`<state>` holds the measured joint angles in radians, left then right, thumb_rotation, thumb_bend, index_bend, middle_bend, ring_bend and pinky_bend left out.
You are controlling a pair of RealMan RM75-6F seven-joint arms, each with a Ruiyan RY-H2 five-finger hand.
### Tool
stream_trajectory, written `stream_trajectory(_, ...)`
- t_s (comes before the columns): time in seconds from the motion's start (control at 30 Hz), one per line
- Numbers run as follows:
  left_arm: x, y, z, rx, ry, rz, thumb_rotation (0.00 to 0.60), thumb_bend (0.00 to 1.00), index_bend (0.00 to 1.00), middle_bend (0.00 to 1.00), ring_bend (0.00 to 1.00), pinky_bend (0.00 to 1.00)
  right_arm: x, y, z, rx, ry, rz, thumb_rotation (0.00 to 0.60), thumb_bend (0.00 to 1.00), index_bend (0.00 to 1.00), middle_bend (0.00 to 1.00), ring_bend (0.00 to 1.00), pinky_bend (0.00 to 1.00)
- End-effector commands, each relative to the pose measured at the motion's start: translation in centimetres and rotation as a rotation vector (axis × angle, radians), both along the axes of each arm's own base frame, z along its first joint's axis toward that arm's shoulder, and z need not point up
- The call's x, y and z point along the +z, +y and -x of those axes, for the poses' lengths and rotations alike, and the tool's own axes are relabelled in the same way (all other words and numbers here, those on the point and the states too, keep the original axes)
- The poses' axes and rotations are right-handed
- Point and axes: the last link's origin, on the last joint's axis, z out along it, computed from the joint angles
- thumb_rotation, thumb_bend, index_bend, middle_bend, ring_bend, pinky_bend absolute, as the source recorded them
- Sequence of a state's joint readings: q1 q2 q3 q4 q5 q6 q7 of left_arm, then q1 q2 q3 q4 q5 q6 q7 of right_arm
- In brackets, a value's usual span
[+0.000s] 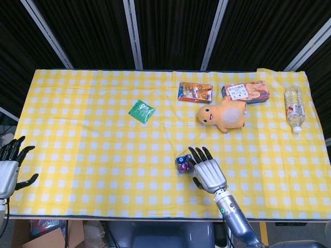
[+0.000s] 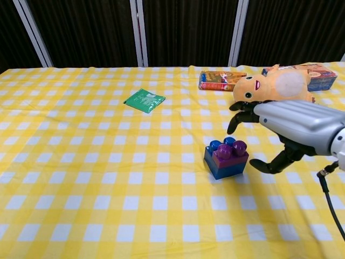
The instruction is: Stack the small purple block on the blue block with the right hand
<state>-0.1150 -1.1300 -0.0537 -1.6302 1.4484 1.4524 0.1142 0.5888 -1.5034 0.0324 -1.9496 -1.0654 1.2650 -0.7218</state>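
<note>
The small purple block is being carried on top of the blue block, seated on its near right part, with two blue studs showing at the far left of the stack. The pair is resting on the yellow checked surface, near its middle and toward the near edge, in front of the orange plush toy. Nothing is being gripped by the right hand: its fingers are being held apart and raised above and just to the right of the stack, with no contact visible in the chest view. In the head view the right hand is overlapping the blocks' right edge, so clearance cannot be confirmed from there alone. The left hand is being held open at the far left edge, well apart from the blocks. The stacking itself is judged to be done; what appears to be left is only for the hand to be drawn clear.
</note>
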Motion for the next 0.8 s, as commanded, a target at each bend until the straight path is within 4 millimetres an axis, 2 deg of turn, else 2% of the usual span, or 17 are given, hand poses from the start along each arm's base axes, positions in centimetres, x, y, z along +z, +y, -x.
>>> stream_trajectory(0.03, -0.1, 0.0, 0.0, 0.001, 0.002, 0.002, 0.600, 0.24, 0.20, 0.00, 0.00, 0.10, 2.1, 0.3, -1.4, 0.042, -0.033, 0.047, 0.600, 0.45, 0.27, 0.00, 0.00, 0.00)
stream_trajectory(0.17, -0.2, 0.1, 0.0, 0.002, 0.008, 0.005, 0.600, 0.24, 0.20, 0.00, 0.00, 0.10, 4.4, 0.9, -2.9, 0.091, -0.069, 0.089, 0.600, 0.45, 0.27, 0.00, 0.00, 0.00)
stream_trajectory(0.23, -0.2, 0.1, 0.0, 0.004, 0.009, 0.006, 0.600, 0.24, 0.20, 0.00, 0.00, 0.10, 5.6, 1.3, -3.2, 0.099, -0.080, 0.110, 0.600, 0.45, 0.22, 0.00, 0.00, 0.00)
stream_trajectory(0.33, -0.2, 0.1, 0.0, 0.008, 0.008, 0.006, 0.600, 0.24, 0.20, 0.00, 0.00, 0.10, 7.4, 1.5, -2.0, 0.068, -0.053, 0.154, 0.600, 0.43, 0.11, 0.00, 0.00, 0.00)
stream_trajectory(0.4, -0.2, 0.1, 0.1, 0.008, 0.008, 0.003, 0.600, 0.24, 0.20, 0.00, 0.00, 0.10, 7.8, 1.7, -0.1, 0.018, -0.033, 0.161, 0.600, 0.41, 0.08, 0.00, 0.00, 0.00)
stream_trajectory(0.43, -0.2, 0.1, 0.1, 0.009, 0.008, 0.002, 0.600, 0.24, 0.20, 0.00, 0.00, 0.10, 9.8, 4.7, -1.0, 0.037, -0.148, 0.180, 0.600, 0.40, 0.07, 0.00, 0.00, 0.00)
stream_trajectory(0.47, -0.1, 0.1, 0.0, 0.009, 0.008, 0.000, 0.600, 0.24, 0.20, 0.00, 0.00, 0.10, 9.1, 4.6, 1.0, 0.029, -0.131, 0.182, 0.600, 0.40, 0.07, 0.00, 0.00, 0.00)
stream_trajectory(0.5, -0.1, 0.0, 0.0, 0.009, 0.008, -0.002, 0.600, 0.24, 0.20, 0.00, 0.00, 0.10, 8.0, 3.0, 2.8, 0.004, -0.129, 0.194, 0.600, 0.40, 0.07, 0.00, 0.00, 0.00)
stream_trajectory(0.53, 0.0, 0.0, 0.0, 0.009, 0.008, -0.006, 0.600, 0.24, 0.20, 0.00, 0.00, 0.10, 8.0, 2.6, 4.4, -0.018, -0.138, 0.204, 0.600, 0.40, 0.07, 0.00, 0.00, 0.00)
stream_trajectory(0.57, 0.0, 0.0, 0.0, 0.008, 0.008, -0.009, 0.600, 0.24, 0.20, 0.00, 0.00, 0.10, 8.5, 2.5, 5.2, -0.024, -0.149, 0.212, 0.600, 0.40, 0.07, 0.00, 0.00, 0.00)
stream_trajectory(0.63, 0.1, -0.1, 0.0, 0.009, 0.008, -0.015, 0.600, 0.24, 0.20, 0.00, 0.00, 0.10, 8.9, 2.4, 7.3, -0.055, -0.135, 0.213, 0.600, 0.40, 0.07, 0.00, 0.00, 0.00)
stream_trajectory(0.8, 0.3, -0.1, 0.1, 0.021, 0.011, -0.024, 0.600, 0.24, 0.20, 0.00, 0.00, 0.10, 9.7, 4.2, 12.1, -0.102, -0.131, 0.238, 0.600, 0.40, 0.07, 0.00, 0.00, 0.00)
